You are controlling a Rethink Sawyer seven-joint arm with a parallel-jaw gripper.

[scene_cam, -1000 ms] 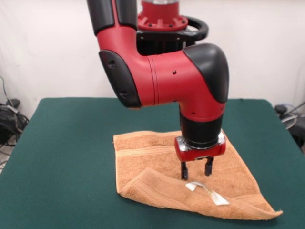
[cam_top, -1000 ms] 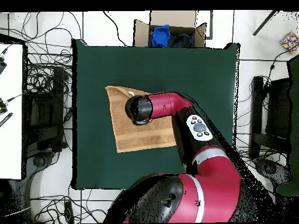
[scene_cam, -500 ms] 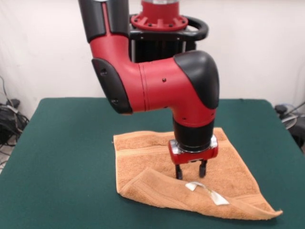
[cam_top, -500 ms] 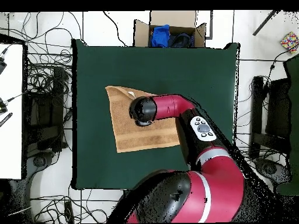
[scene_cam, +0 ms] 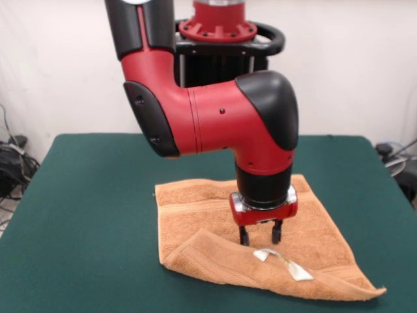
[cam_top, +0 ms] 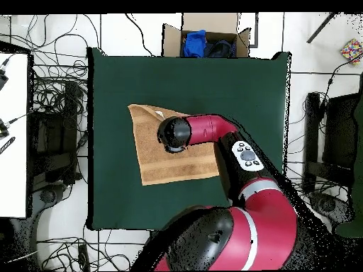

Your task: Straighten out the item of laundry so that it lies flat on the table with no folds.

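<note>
The item of laundry is an orange-tan towel lying on the green table. Its near edge is folded back over itself in a long flap, with a white tag lying on top. My gripper points straight down over the towel's middle, just behind the flap. It is open, with its fingertips at or just above the cloth and nothing between them. In the overhead view the towel shows left of centre on the table, and the arm's wrist hides the gripper.
A cardboard box holding blue and dark things stands just past the table's top edge in the overhead view. Cables lie on the floor around the table. A white surface lies to the left.
The arm shifted a little leftward in the front view and the gripper came down closer to the towel. Over the last half second it has barely moved. The towel is unchanged.
</note>
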